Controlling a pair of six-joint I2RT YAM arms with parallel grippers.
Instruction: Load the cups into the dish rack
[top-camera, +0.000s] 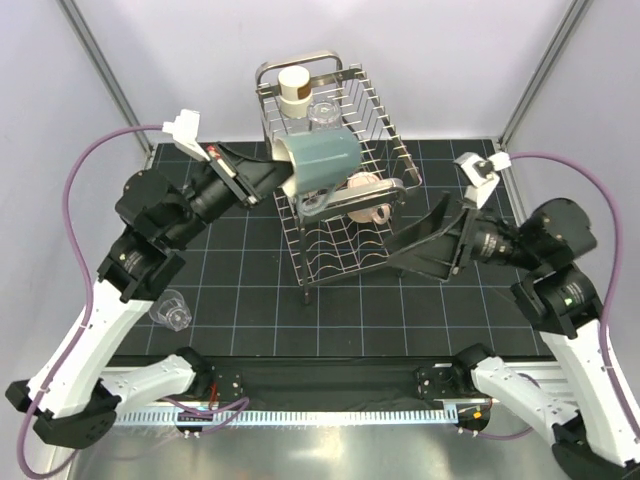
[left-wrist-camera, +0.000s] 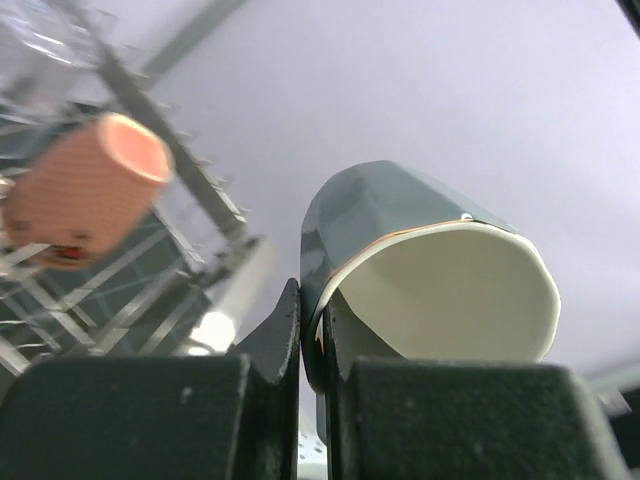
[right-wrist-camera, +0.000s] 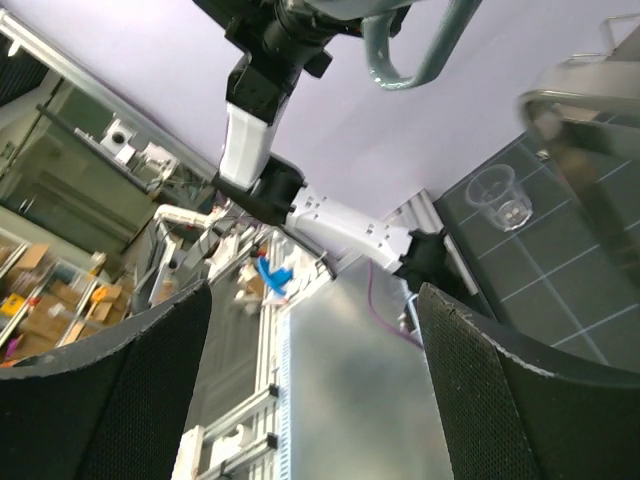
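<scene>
The left claw (left-wrist-camera: 312, 318) is clamped on the rim of a teal-grey ceramic mug (top-camera: 322, 158), which is tipped sideways just ahead of it, above the shiny steel wire dish rack (top-camera: 330, 255). The right claw (top-camera: 392, 246) gapes wide apart and empty, with the rack just beyond its tips.

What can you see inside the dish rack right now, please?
The dish rack holds a cream mug with a brown band, a clear tumbler and a salmon pink mug. The teal-grey mug, held by the left end effector, hides the part beneath it.
</scene>
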